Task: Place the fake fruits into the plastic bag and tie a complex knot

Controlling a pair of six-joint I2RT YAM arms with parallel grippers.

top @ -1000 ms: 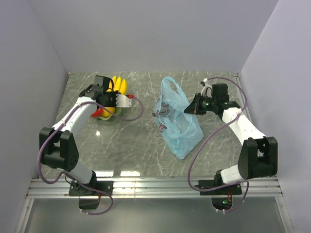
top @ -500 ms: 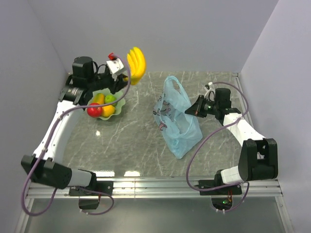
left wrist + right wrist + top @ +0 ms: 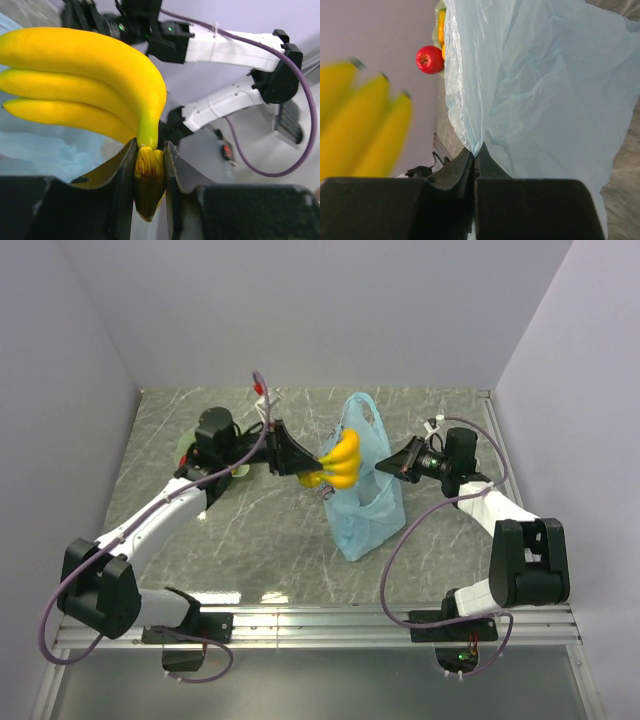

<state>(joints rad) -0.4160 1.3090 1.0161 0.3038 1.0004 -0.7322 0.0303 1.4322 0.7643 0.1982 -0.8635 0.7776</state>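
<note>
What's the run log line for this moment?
left claw: shut on bananas | bananas: beside bag, not in | right claw: shut on bag rim | apple: outside bag

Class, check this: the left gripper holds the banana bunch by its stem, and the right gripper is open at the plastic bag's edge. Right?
Not quite. The right gripper is shut on the edge of the plastic bag, as the right wrist view shows. The left gripper does hold the banana bunch by its stem.

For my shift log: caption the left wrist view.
Left gripper pinches the banana bunch by its stem, right arm beyond.
</note>
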